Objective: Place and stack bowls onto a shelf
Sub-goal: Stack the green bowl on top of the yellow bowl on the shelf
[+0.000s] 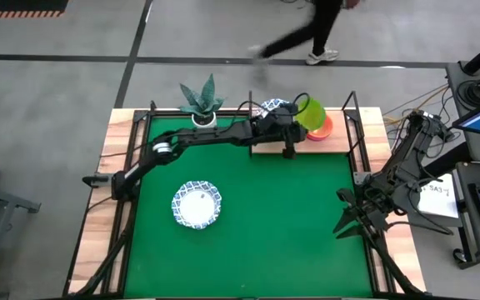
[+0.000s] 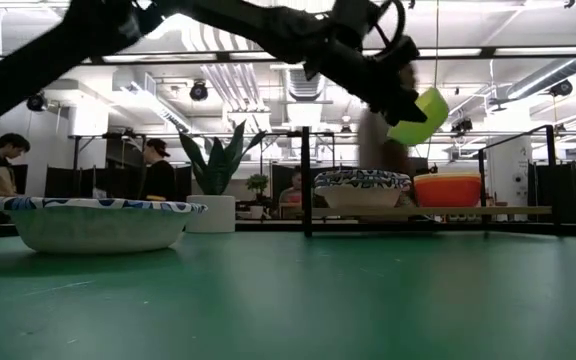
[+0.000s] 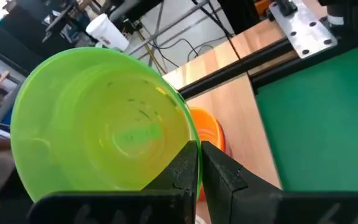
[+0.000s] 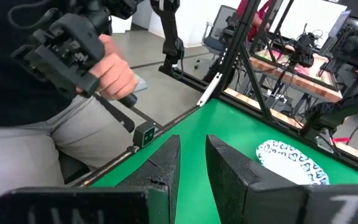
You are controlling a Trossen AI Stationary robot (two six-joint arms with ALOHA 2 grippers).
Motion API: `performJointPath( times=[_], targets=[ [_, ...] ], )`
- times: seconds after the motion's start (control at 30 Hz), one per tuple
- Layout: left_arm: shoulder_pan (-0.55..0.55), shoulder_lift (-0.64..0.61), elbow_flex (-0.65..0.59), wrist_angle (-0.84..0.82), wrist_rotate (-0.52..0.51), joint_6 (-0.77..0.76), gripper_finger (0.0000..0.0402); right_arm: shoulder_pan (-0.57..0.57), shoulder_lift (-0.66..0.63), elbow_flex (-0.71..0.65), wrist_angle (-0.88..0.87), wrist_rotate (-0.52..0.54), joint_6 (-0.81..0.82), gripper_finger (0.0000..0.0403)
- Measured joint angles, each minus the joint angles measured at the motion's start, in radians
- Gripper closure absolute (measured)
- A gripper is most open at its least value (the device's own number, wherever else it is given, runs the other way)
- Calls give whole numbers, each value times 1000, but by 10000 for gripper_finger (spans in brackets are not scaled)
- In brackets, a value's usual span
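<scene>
- Green bowl (image 3: 104, 124) held in the air, tilted, above the shelf (image 1: 261, 148) at the table's far edge; it hangs right over the orange bowl (image 1: 323, 130) that sits on the shelf's right end.
- Left gripper (image 3: 199, 167) pinches the green bowl's rim, fingers closed on the thin wall, one inside and one outside.
- Handling, judged: thin plastic, light, a bit flexible, smooth. A rim pinch lets it swing, so it may slip or land crooked. It looks sized to nest into the orange bowl.
- Patterned bowl (image 1: 275, 107) stands on the shelf just left of the orange one, close to the gripper; easy to knock on the way down.
- Black frame posts (image 2: 306, 180) rise at the shelf; the arm must come in between them.
- Second patterned bowl (image 1: 197, 204) lies on the mat (image 1: 290, 242), left of centre, well apart from the shelf, not yet placed.
- Plant pot (image 1: 202, 104) at the far edge, left of the shelf, clear of the path.
- Right gripper (image 4: 191, 163) waits at the table's right edge, fingers parted, holding nothing.
- Person's hand (image 4: 114, 71) with a control handle shows beyond the table.
</scene>
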Motion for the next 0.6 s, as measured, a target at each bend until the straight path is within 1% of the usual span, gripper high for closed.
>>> performJointPath(
  times=[0.17,0.27,0.5,0.6],
  targets=[
    [4,94,144,-36,13,-3,401,0,0,-15,-1,-1,23,337],
    [6,130,195,-50,14,-7,401,0,0,-21,4,-1,30,337],
    [12,137,177,-45,14,-15,401,0,0,-42,35,0,56,337],
    [18,137,177,-43,53,-15,402,0,0,-47,53,0,55,337]
  ],
)
